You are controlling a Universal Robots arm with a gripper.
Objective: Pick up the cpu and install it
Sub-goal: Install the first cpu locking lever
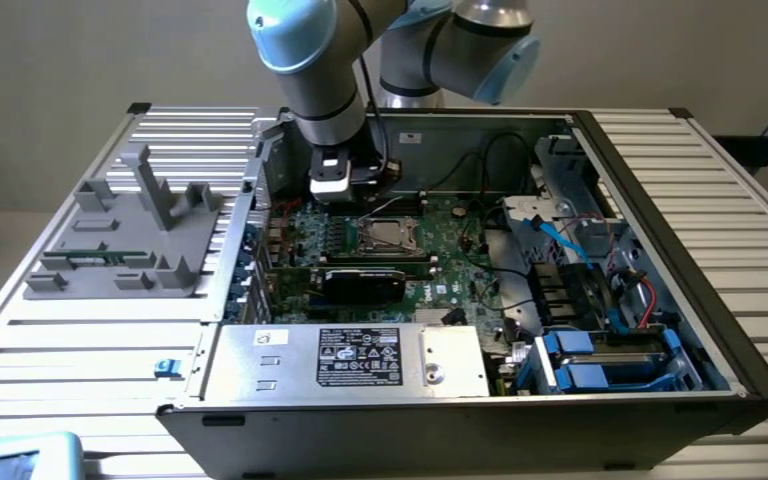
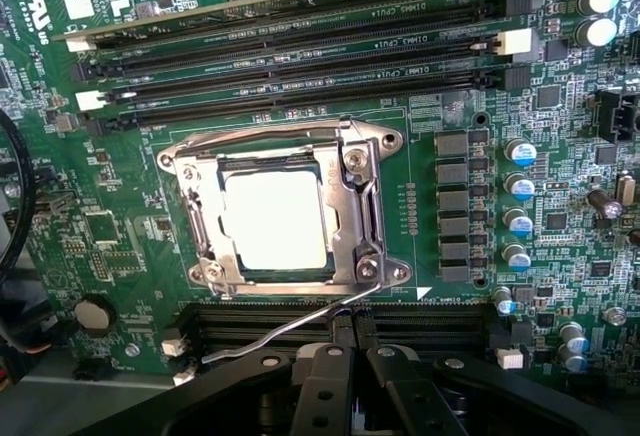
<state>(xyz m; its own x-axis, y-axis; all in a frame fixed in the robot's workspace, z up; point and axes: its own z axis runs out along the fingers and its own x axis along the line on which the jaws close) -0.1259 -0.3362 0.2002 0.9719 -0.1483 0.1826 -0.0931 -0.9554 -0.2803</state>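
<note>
While the arm hangs over the open computer case [image 1: 651, 215] on the slatted tabletop [image 1: 91, 340], its black fingers [image 2: 322, 391] are pressed together with nothing between them. The cpu [image 2: 277, 219], silver top upward, lies flat within the metal socket frame [image 2: 365, 206] on the green motherboard [image 2: 120, 246]. A thin wire lever [image 2: 290, 331] runs between frame and fingers.
</note>
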